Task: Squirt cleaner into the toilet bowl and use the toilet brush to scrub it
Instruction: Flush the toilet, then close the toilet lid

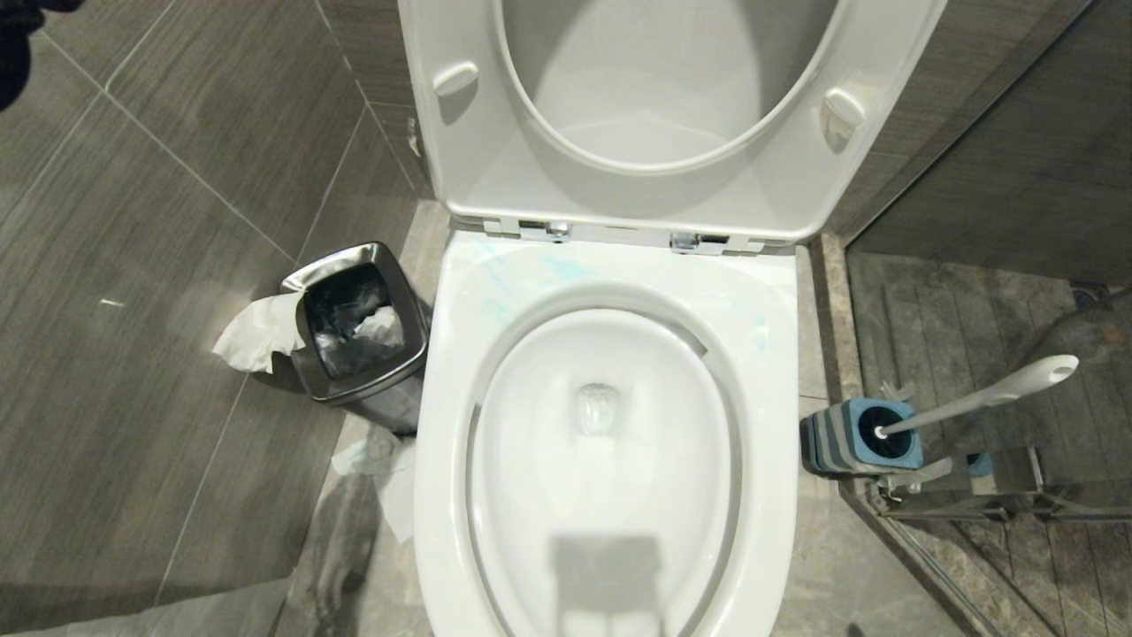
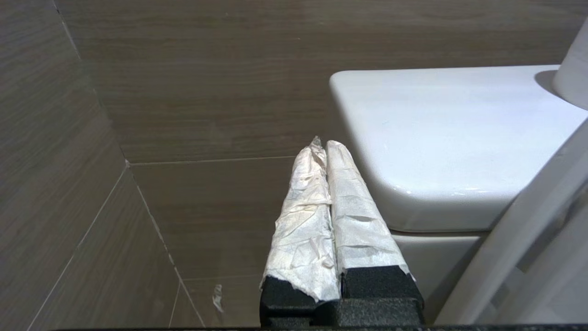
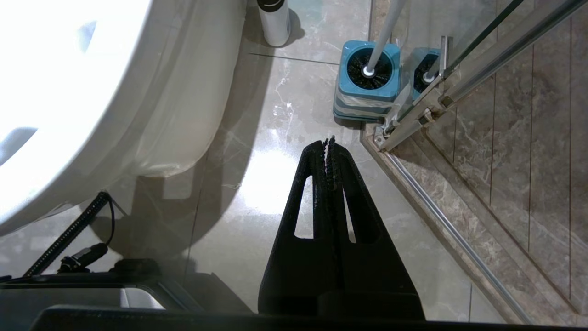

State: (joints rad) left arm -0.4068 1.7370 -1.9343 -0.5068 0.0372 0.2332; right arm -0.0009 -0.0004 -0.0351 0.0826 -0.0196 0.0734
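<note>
While holstered, toilet brush (image 1: 982,396) handle rightward

No readable text or labels

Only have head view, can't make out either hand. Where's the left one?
Observer: Left hand is up beside the toilet tank, facing the wall tiles, shut and empty, its fingers wrapped in white paper.
Operator: Right one?
Observer: Right hand is shut and empty over the floor, pointing toward the blue holder with the toilet brush standing in it.
Operator: Any cleaner bottle?
Observer: A white cylinder stands on the floor by the base of the toilet bowl; can't tell what it is.
</note>
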